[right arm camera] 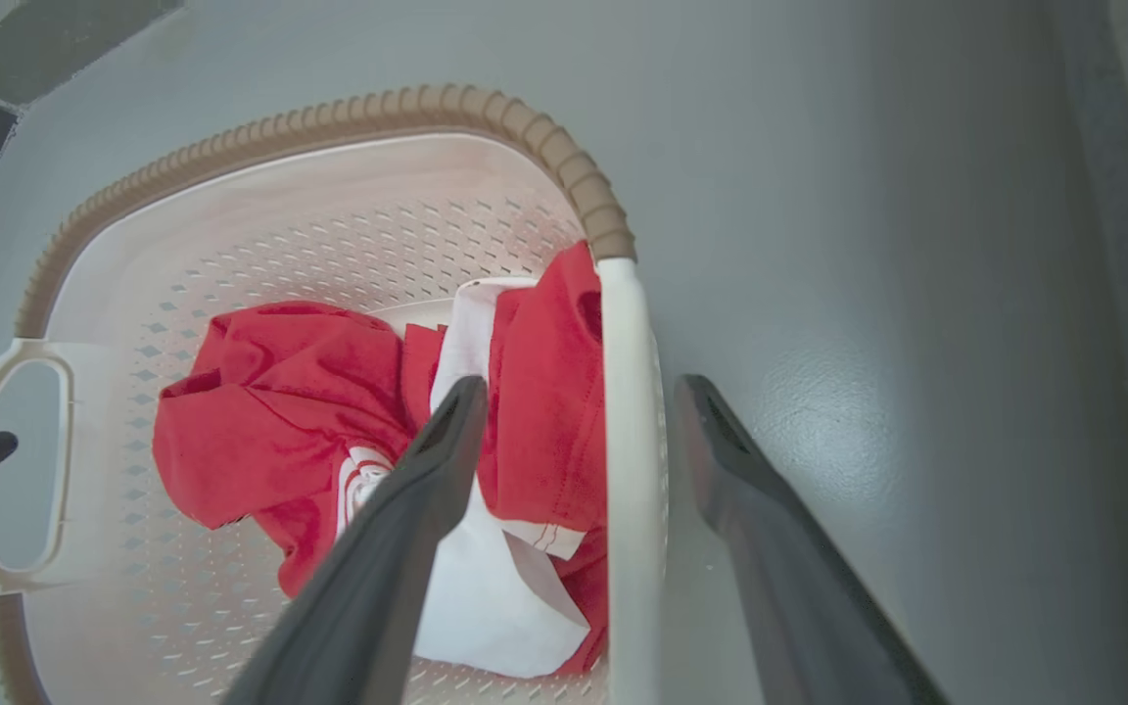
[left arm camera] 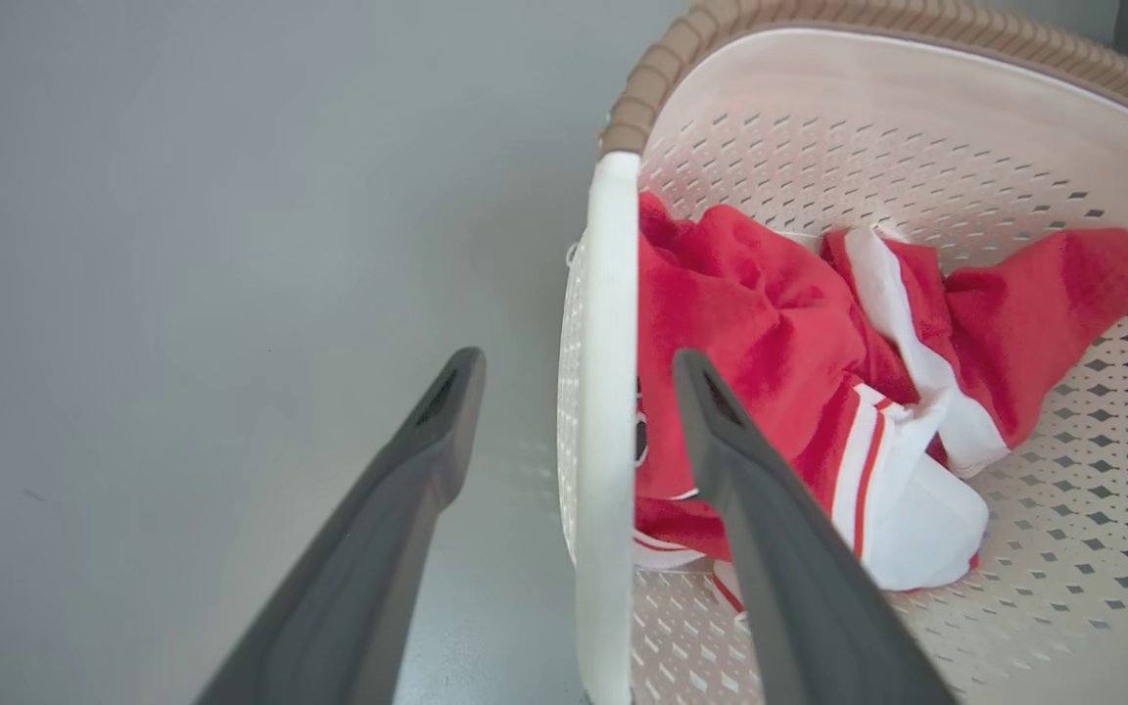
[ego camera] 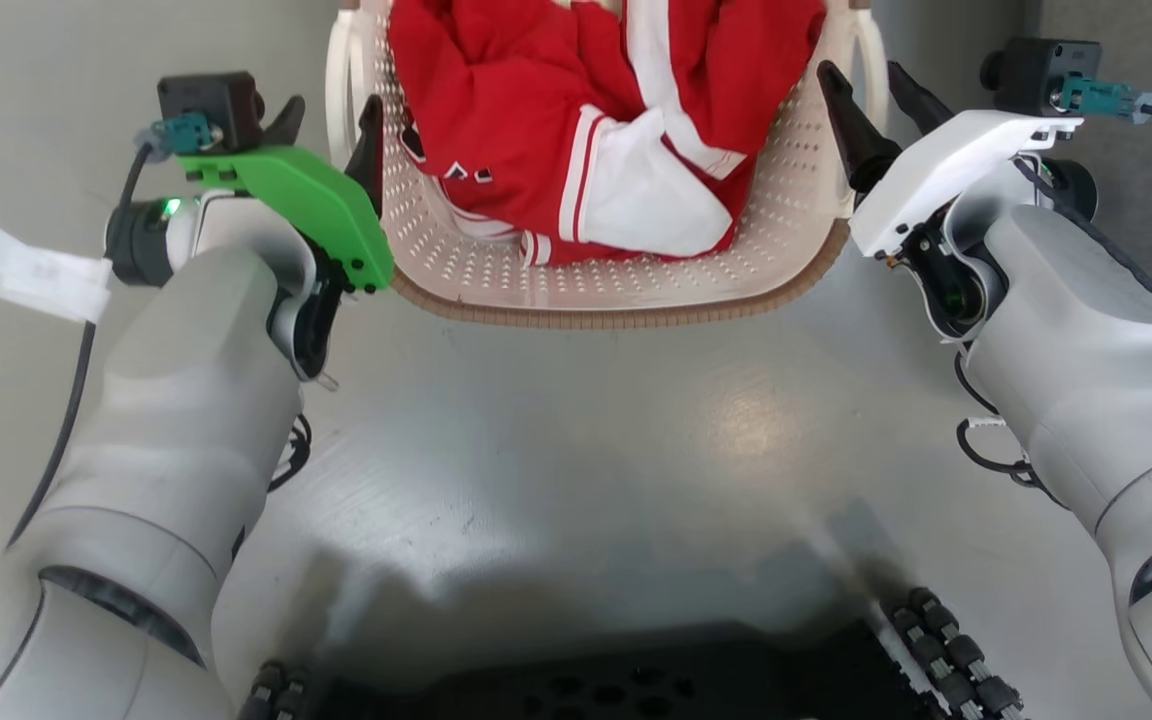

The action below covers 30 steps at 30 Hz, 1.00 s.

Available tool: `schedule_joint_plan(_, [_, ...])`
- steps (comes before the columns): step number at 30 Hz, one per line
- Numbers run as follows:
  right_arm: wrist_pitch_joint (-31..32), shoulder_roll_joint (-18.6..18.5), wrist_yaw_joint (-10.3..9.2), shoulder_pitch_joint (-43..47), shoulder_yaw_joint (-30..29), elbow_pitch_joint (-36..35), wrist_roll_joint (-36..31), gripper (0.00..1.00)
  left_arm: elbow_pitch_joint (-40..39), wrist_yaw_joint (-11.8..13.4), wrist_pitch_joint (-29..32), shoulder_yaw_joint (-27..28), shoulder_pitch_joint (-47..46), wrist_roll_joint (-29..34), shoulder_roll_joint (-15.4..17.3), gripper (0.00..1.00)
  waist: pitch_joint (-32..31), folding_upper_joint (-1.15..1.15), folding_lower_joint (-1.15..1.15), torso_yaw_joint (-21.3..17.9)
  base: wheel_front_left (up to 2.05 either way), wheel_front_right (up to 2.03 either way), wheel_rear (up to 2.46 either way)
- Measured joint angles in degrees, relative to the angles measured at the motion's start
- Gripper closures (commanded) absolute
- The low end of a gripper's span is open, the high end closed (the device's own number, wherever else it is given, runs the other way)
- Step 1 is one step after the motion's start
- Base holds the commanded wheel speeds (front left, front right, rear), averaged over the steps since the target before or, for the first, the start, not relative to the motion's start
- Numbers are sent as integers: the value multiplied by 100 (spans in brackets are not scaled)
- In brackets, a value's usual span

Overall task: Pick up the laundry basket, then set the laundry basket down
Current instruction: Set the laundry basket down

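Our left gripper [left arm camera: 579,372] and right gripper [right arm camera: 582,392], jaws apart, straddle handles [right arm camera: 628,441] of the cream perforated plastic laundry basket [ego camera: 626,305]. Red-and-white cloth [ego camera: 536,130] fills it.

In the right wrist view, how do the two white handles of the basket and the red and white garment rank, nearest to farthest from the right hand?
1. Near handle, between the right hand's fingers.
2. Red and white garment, inside the laundry basket.
3. Far handle, at the view's left edge.

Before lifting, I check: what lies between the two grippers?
In the head view, the laundry basket, holding red-and-white clothing, lies between the left gripper and right gripper.
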Motion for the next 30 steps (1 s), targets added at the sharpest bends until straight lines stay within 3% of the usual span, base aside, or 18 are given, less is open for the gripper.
schedule_joint_plan(12, [-25,-3,0,240,-20,144,-36,0,-93,-102,-1,33,453,1,0,0,-804,0,0,-34,0,0,0])
schedule_joint_plan(30, [-49,-267,0,842,-573,-935,-711,0,-928,-152,-2,756,1004,533,229,0,-2106,0,-1,-58,0,0,0])
